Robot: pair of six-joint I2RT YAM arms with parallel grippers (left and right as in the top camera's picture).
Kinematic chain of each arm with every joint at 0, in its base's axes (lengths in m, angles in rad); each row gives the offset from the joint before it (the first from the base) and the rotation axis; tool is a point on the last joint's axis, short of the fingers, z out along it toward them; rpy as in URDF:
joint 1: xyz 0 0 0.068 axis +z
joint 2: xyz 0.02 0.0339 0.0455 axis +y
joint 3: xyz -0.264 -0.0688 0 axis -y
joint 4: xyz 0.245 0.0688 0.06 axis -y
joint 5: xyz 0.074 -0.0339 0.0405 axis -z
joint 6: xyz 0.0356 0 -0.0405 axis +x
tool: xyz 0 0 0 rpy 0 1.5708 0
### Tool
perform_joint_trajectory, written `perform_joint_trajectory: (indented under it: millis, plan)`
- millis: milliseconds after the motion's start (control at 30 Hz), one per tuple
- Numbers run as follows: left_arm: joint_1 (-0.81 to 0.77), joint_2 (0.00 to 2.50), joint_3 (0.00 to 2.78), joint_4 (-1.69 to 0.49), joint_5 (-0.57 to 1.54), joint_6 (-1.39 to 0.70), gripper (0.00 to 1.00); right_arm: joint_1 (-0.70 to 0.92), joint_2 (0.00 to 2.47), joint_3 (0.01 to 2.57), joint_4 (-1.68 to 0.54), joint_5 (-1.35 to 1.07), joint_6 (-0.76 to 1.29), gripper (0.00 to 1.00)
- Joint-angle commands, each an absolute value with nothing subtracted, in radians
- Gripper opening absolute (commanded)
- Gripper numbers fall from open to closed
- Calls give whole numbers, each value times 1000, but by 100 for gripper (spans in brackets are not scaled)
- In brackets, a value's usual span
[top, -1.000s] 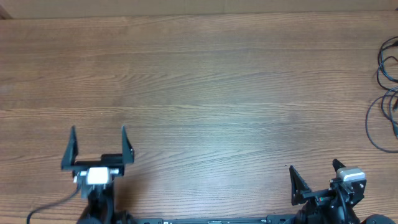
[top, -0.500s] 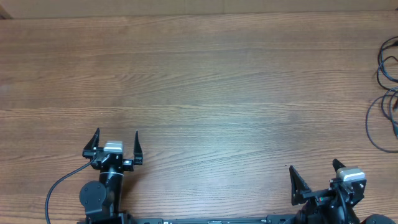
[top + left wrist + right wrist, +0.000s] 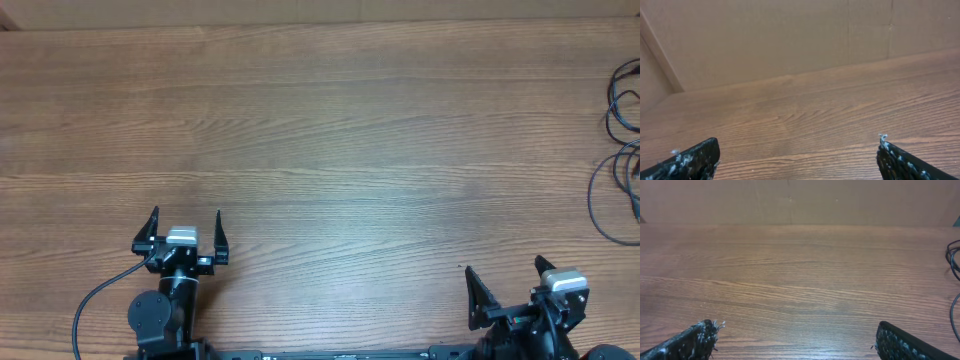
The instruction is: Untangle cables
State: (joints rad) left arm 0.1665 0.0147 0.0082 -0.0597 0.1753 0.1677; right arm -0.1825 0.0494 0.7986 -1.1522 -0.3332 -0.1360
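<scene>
Cables (image 3: 622, 148): thin black loops lying at the far right edge of the wooden table (image 3: 330, 130), partly cut off by the frame (plug ends not discernible). Nothing touches them.

Right gripper (image 3: 504, 270): at the table's front edge, well apart from the cables, fingers spread wide, empty.

Left gripper (image 3: 187, 216): front left, fingers likewise spread, holding nothing.

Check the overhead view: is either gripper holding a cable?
No, the left gripper and right gripper stand open and empty, well apart from the cables lying at the far right of the view.
</scene>
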Motion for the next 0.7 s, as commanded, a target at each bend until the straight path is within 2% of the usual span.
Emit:
perform_joint_trajectory:
  millis: [0, 500, 567, 667]
  plan:
    - [177, 4, 5, -63, 162, 187, 99, -181, 41, 811, -1149, -330, -143, 100]
    - [177, 4, 5, -63, 162, 187, 99, -181, 41, 811, -1147, -336, -139, 100]
    - [177, 4, 5, -63, 162, 187, 99, -180, 41, 808, -1100, -356, -139, 100]
    - [177, 4, 5, -63, 162, 187, 100, -178, 41, 771, -887, -437, -139, 100]
